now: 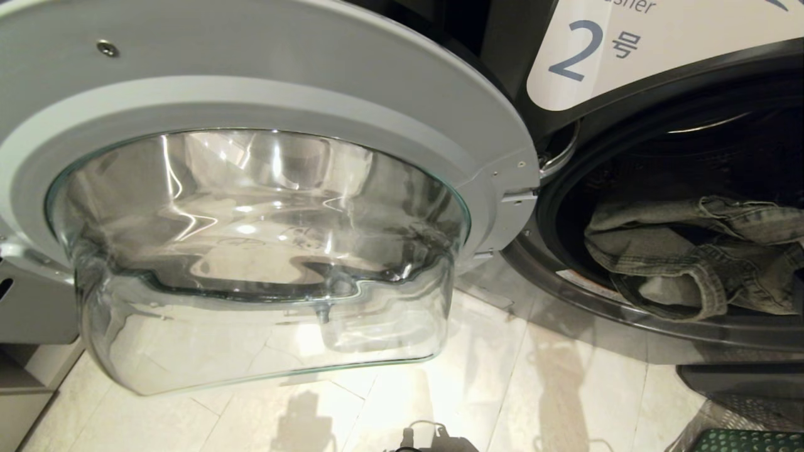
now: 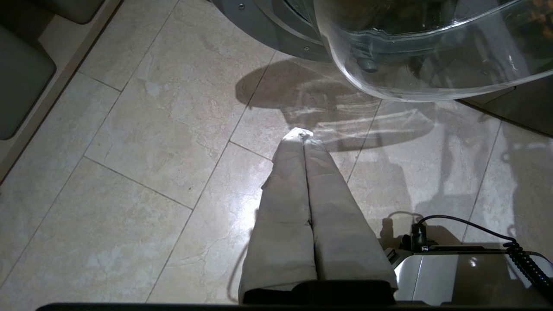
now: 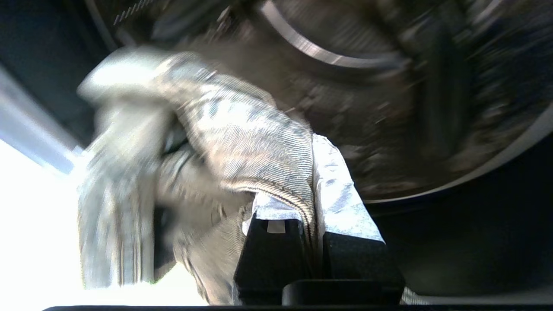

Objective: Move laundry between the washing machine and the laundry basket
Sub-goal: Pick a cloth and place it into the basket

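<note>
The washing machine (image 1: 628,56), labelled 2, stands with its round door (image 1: 264,94) swung open to the left. A grey-green garment (image 1: 678,251) with stitched hems lies bunched at the mouth of the drum. In the right wrist view my right gripper (image 3: 312,164) is shut on a stitched hem of this garment (image 3: 242,138), which hangs to one side in front of the drum (image 3: 345,52). The right arm does not show in the head view. My left gripper (image 2: 302,134) hangs shut and holds nothing over the floor. A corner of the green laundry basket (image 1: 747,439) shows at the lower right.
The door's clear glass bowl (image 1: 264,251) bulges out low over the pale tiled floor (image 1: 502,389). Part of my base with a black cable (image 2: 453,259) sits beside the left gripper. A grey cabinet edge (image 1: 31,351) lies at the far left.
</note>
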